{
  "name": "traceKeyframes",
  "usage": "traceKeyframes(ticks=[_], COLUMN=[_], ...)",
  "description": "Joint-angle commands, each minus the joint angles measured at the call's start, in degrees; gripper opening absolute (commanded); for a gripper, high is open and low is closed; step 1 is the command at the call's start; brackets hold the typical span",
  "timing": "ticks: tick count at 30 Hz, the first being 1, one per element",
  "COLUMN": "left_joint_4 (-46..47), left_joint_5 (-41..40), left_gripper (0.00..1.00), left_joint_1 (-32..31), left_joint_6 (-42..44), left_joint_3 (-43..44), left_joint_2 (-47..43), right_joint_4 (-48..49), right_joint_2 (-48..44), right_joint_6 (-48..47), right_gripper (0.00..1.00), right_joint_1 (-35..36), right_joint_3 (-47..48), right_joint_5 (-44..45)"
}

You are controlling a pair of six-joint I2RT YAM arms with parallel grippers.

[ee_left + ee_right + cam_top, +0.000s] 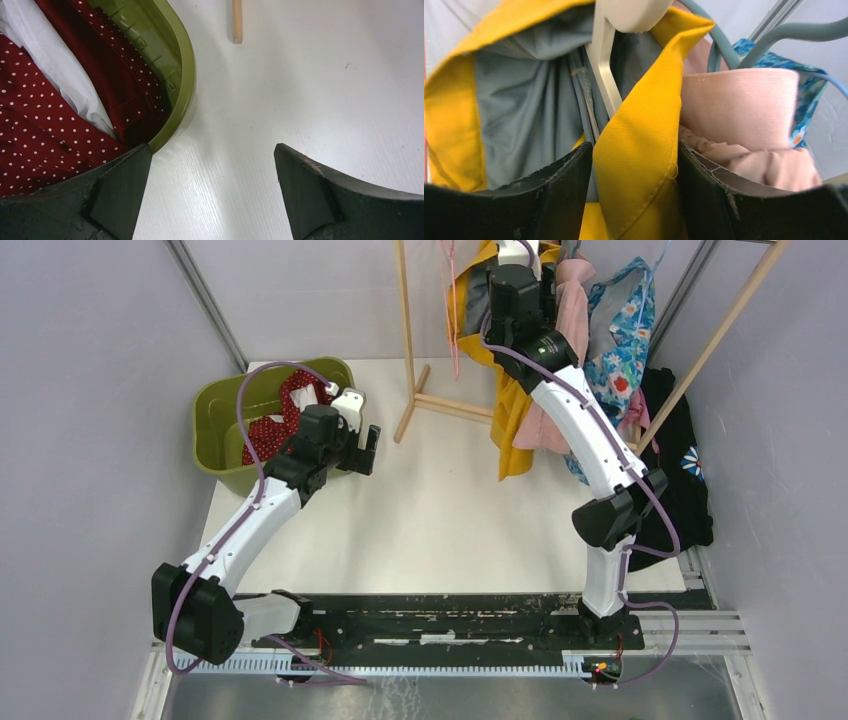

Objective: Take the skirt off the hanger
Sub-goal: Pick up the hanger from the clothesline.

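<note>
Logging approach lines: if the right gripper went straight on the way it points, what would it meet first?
The right gripper would first meet the yellow garment, whose band lies between its fingers; contact is unclear. Behind sit its grey lining and the cream hanger.

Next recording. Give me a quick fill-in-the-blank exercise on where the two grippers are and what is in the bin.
1. The left gripper hangs open over the table, beside a bin coloured ___.
2. The red fabric in that bin bears white polka ___.
3. The right gripper has a finger on each side of a band of cloth coloured ___.

Missing words: green; dots; yellow.
</note>
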Motion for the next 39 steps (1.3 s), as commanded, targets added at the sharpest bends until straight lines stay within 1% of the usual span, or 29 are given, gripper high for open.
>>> traceKeyframes(ticks=[1, 3, 5, 9, 11, 13, 14, 15, 16, 17, 18, 24, 27, 30, 33, 39], left_joint_4=[0.85, 0.89, 1.00, 1.11, 1.11, 1.11, 1.11, 1.17, 1.15, 1.11, 1.11, 1.50, 1.76, 1.81, 1.73, 1.55], left_joint_5=[-1.05, -1.21, -1.13, -1.19, -1.28, -1.30, -1.36, -1.42, -1.52, -1.61, -1.66, -1.62, -1.33, -1.41, -1.35, -1.12], left_gripper=[0.99, 0.99, 0.99, 0.99, 0.99, 0.99, 0.99, 0.99, 0.99, 0.99, 0.99, 0.99, 0.99, 0.99, 0.99, 0.99], left_joint_1=[-0.19, -0.18, -0.18, -0.22, -0.19, -0.19, -0.19, -0.16, -0.16, -0.18, -0.17, -0.19, -0.18, -0.19, -0.19, -0.19], left_joint_6=[0.96, 1.01, 1.01, 1.01, 1.05, 1.01, 1.01, 1.01, 1.01, 1.01, 1.01, 1.06, 0.94, 0.92, 0.92, 1.00], left_joint_3=[-0.29, -0.43, -0.43, -0.45, -0.45, -0.51, -0.59, -0.67, -0.77, -0.92, -1.06, -1.36, -1.72, -1.87, -1.55, -0.47], left_joint_2=[-1.75, -1.68, -1.45, -1.14, -0.92, -0.96, -0.91, -0.95, -0.99, -1.03, -1.05, -1.13, -1.25, -1.32, -1.15, -0.53], right_joint_4=[-2.44, -2.59, -2.58, -2.13, -1.46, -0.93, -0.77, -0.69, -0.51, -0.19, 0.38, 3.70, 7.54, 14.17, 19.46, 24.76], right_joint_2=[1.05, 1.28, 1.51, 1.45, 1.04, 0.79, 0.72, 0.67, 0.64, 0.44, 0.17, -1.33, -1.69, -1.94, -2.22, -4.97], right_joint_6=[4.96, 5.88, 6.25, 6.40, 5.95, 5.76, 5.59, 5.53, 5.52, 5.66, 5.69, 5.52, 1.98, -4.03, -8.39, -13.16], right_gripper=[0.66, 0.64, 0.60, 0.49, 0.40, 0.36, 0.32, 0.23, 0.11, 0.02, 0.01, 0.01, 0.01, 0.01, 0.01, 0.01], right_joint_1=[-2.24, -2.75, -3.08, -3.23, -3.24, -3.29, -3.28, -3.30, -3.30, -3.32, -3.31, -3.41, -3.42, -3.43, -3.31, -2.92], right_joint_3=[2.02, 1.42, 1.16, 1.33, 1.08, 1.06, 0.99, 0.99, 0.79, 0.45, -0.32, -3.40, -4.16, -5.44, -5.12, -4.20], right_joint_5=[-1.03, -1.50, -1.95, -3.42, -4.99, -5.90, -6.27, -6.51, -6.50, -6.40, -6.44, -7.19, -6.35, -4.65, -4.93, -6.07])
